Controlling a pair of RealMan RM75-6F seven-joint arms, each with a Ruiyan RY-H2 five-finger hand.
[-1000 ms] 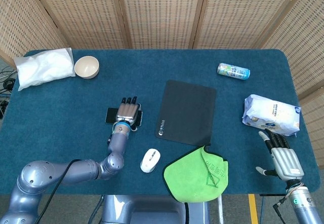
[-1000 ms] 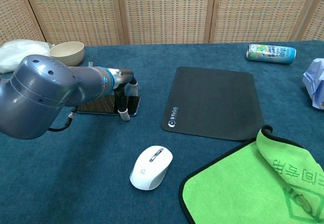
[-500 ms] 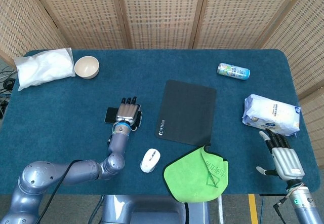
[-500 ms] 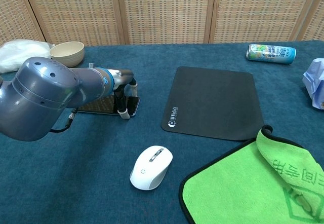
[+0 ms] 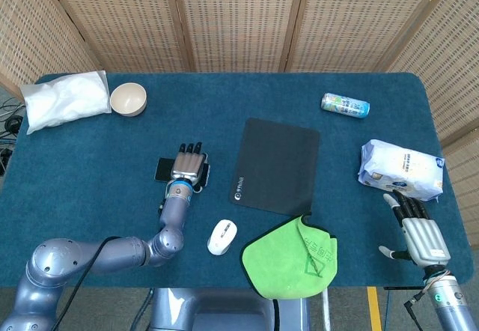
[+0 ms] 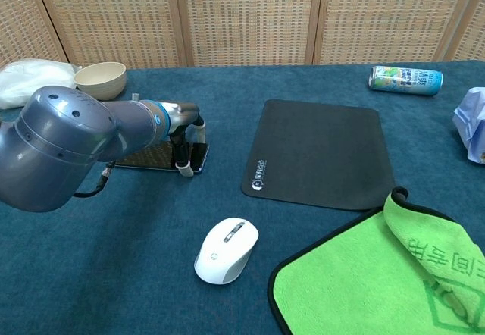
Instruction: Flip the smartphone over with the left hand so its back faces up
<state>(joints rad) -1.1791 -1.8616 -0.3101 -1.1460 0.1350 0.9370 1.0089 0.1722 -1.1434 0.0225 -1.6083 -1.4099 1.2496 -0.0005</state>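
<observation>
From the head view, the left hand (image 5: 187,168) lies flat over the smartphone (image 5: 164,171), whose long axis runs left-right across the table (image 5: 224,106) beneath it, while the right hand (image 5: 419,230) hangs open and empty, well apart. From the chest view, fingertips (image 6: 184,170) stand at the phone's near and far edges, its right end still flat on the table, though I cannot tell whether the hand truly grips it.

Small white logo with lettering printed at near corner of black mouse pad (image 6: 318,153), too small to read. Large characters printed on green cloth (image 6: 394,274), not legible. Round emblem on white mouse (image 6: 225,250), unreadable; label on can (image 6: 405,79) unreadable.
</observation>
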